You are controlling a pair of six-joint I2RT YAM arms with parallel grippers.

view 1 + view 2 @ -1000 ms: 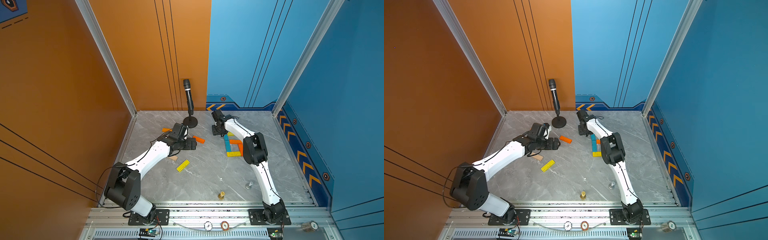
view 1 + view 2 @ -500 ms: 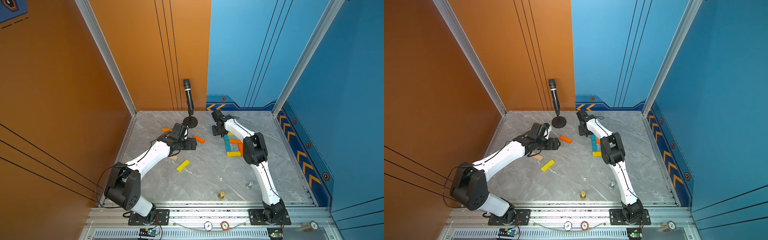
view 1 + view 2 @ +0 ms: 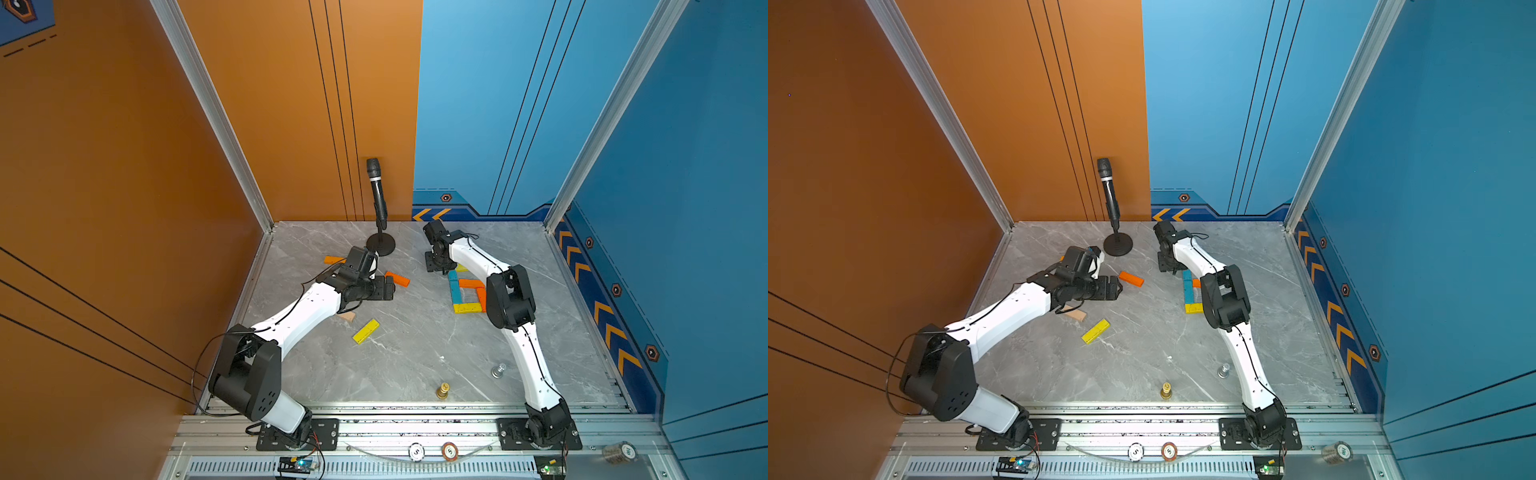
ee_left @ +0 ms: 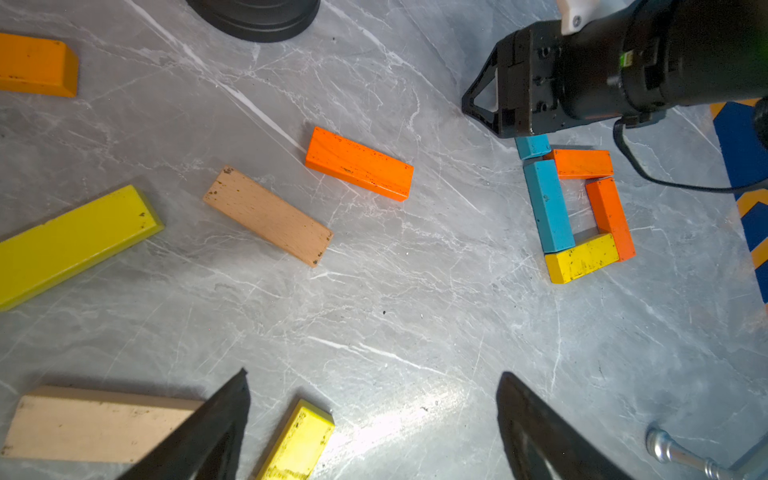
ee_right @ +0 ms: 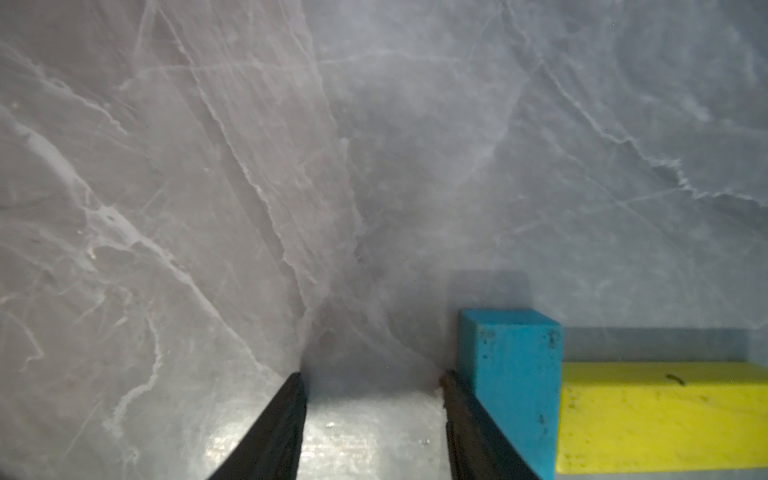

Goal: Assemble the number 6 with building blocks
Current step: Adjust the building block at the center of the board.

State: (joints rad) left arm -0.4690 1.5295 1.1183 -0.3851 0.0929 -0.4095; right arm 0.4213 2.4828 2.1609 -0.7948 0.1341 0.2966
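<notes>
We see a square loop of blocks (image 3: 454,291), blue, two orange and yellow, lying on the desk (image 3: 415,353) right of centre under the right arm, with a second blue block (image 5: 509,374) and a yellow block (image 5: 660,415) touching at its far end. The right end effector (image 5: 372,376) sits low there, jaws apart over bare desk, one finger just beside the second blue block. An orange block (image 4: 359,163) and a tan block (image 4: 268,216) lie loose left of centre by the left end effector (image 4: 374,376), spread wide and empty.
</notes>
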